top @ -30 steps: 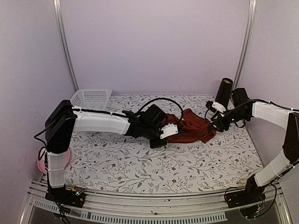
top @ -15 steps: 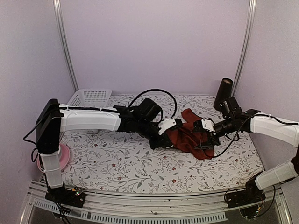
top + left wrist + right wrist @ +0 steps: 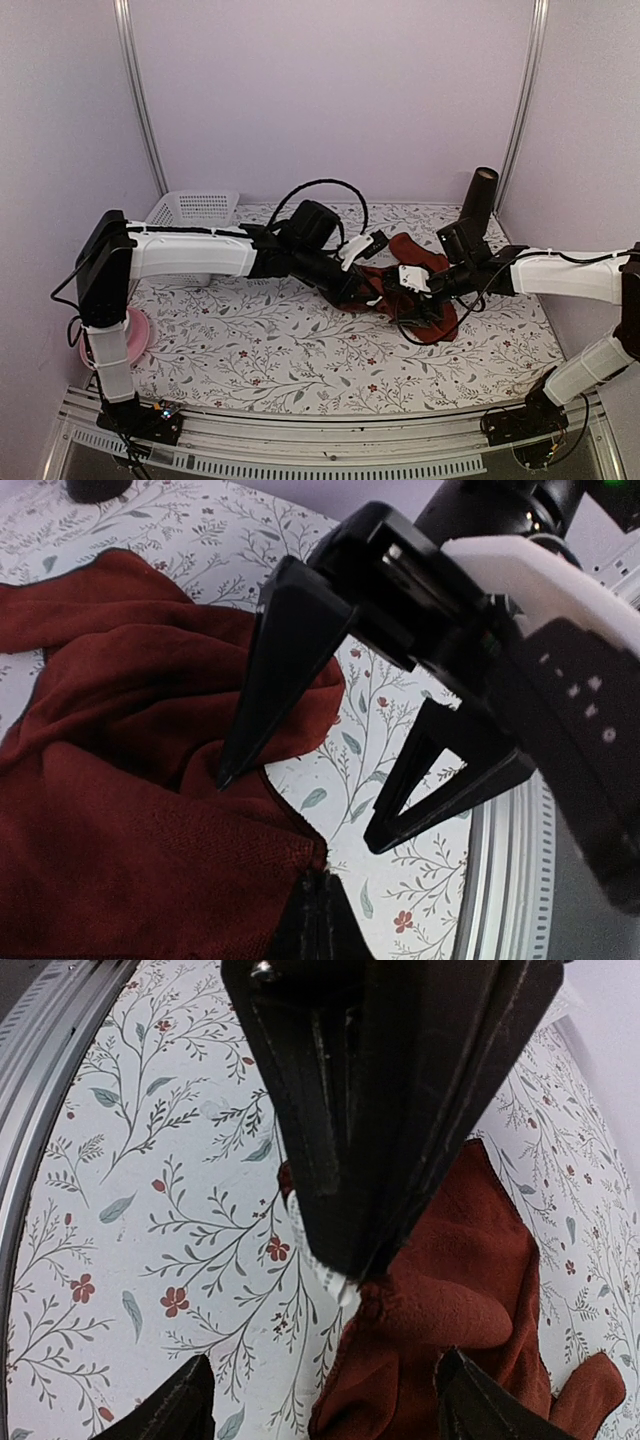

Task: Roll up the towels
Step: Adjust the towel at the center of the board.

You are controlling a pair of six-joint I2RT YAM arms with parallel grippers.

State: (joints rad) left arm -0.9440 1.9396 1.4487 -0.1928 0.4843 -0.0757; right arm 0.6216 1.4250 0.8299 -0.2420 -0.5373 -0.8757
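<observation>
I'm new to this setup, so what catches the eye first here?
A crumpled dark red cloth towel lies mid-table on the floral cover. The left end effector pinches its edge, and the right end effector stands open against it.

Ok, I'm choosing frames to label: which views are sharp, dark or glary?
Top view: evenly lit, no glare. Left wrist: towel weave crisp, right gripper black with little detail. Right wrist: left gripper a dark mass near the lens, table print sharp.
</observation>
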